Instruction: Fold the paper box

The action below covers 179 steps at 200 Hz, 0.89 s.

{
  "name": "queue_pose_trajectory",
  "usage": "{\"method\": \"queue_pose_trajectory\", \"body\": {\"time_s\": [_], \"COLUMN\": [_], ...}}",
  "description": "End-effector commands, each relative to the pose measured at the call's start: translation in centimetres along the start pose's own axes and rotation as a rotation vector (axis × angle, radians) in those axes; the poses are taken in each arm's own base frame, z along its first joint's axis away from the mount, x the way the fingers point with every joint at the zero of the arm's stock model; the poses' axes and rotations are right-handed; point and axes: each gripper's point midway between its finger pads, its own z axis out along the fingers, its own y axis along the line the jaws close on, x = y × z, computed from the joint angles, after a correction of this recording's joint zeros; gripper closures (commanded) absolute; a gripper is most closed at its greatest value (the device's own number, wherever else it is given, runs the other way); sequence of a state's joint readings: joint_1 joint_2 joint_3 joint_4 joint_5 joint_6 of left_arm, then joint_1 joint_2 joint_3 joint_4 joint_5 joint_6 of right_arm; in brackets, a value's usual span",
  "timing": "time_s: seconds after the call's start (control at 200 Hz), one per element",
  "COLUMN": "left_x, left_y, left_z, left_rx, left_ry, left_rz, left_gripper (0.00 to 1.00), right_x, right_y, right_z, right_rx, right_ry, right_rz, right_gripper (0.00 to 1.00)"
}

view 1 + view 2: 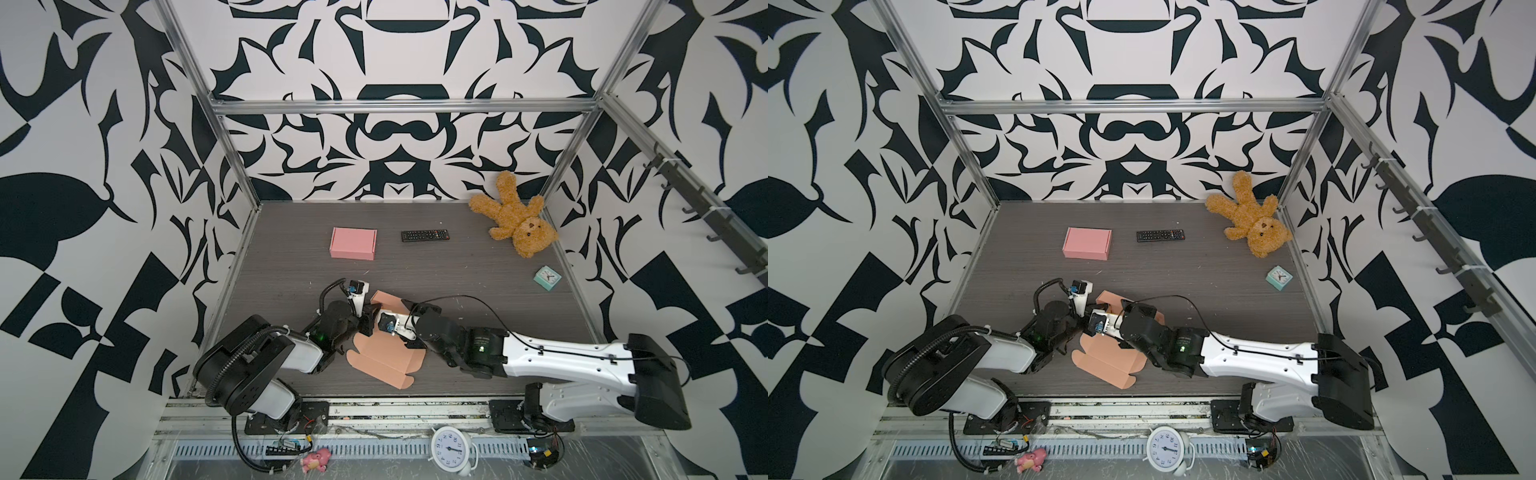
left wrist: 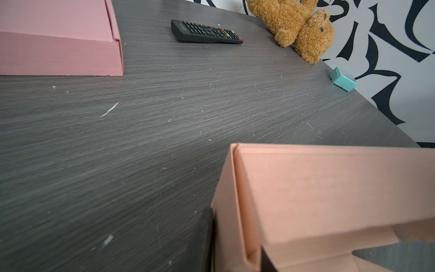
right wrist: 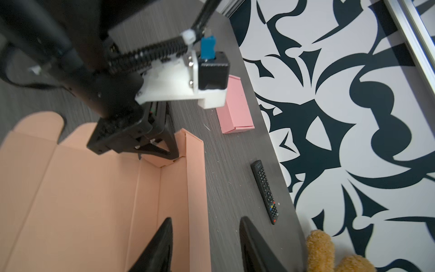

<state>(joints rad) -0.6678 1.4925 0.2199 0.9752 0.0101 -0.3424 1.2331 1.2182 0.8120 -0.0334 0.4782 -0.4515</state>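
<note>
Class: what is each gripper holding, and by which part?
Left gripper pinches the paper box by its upright end flap; right gripper is open, holding nothing.

A robotics lab's test cell: the left robot arm (image 1: 303, 357) and right robot arm (image 1: 561, 359) sit on a metal rail (image 1: 399, 411) at a grey table (image 1: 457, 266). An aluminium frame (image 1: 399, 107) and black-and-white patterned walls (image 1: 83, 124) enclose it, with a teddy bear (image 1: 515, 220), remote (image 1: 424, 235) and small clock (image 1: 547, 277) scattered about.

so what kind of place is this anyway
Probably a robot test cell, not a home: an aluminium frame with patterned walls, a left arm and right arm mounted at the table's edge, and unrelated props, a teddy bear and remote.
</note>
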Motion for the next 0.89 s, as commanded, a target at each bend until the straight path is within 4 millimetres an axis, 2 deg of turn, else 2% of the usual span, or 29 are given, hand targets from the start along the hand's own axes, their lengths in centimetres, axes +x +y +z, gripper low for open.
{"method": "queue_pose_trajectory", "body": {"time_s": [0.0, 0.14, 0.305, 0.44, 0.605, 0.89], "left_x": [-0.2, -0.3, -0.4, -0.2, -0.2, 0.0], "left_y": [0.2, -0.1, -0.3, -0.4, -0.7, -0.8], "left_z": [-0.1, 0.0, -0.1, 0.2, 0.4, 0.4], "left_rx": [-0.018, -0.018, -0.023, -0.023, -0.025, -0.037], "left_ry": [-0.013, -0.017, -0.025, -0.017, -0.018, -0.011], "left_rz": [0.020, 0.034, 0.042, 0.056, 0.068, 0.083], "left_gripper": [0.79, 0.79, 0.78, 0.78, 0.79, 0.78], "right_x": [-1.8, -2.4, -1.5, -0.8, 0.3, 1.9], "right_y": [-0.3, -2.9, -4.3, -3.9, -3.6, -2.3], "right_z": [-1.7, -1.6, 1.2, 3.4, 5.2, 8.4], "right_rx": [-0.050, -0.039, -0.113, -0.169, -0.204, -0.247], "right_ry": [-0.083, -0.077, 0.040, 0.101, 0.120, 0.164], "right_rz": [0.223, 0.452, 0.670, 0.724, 0.798, 0.865], "right_gripper": [0.50, 0.47, 0.48, 0.51, 0.67, 0.69]}}
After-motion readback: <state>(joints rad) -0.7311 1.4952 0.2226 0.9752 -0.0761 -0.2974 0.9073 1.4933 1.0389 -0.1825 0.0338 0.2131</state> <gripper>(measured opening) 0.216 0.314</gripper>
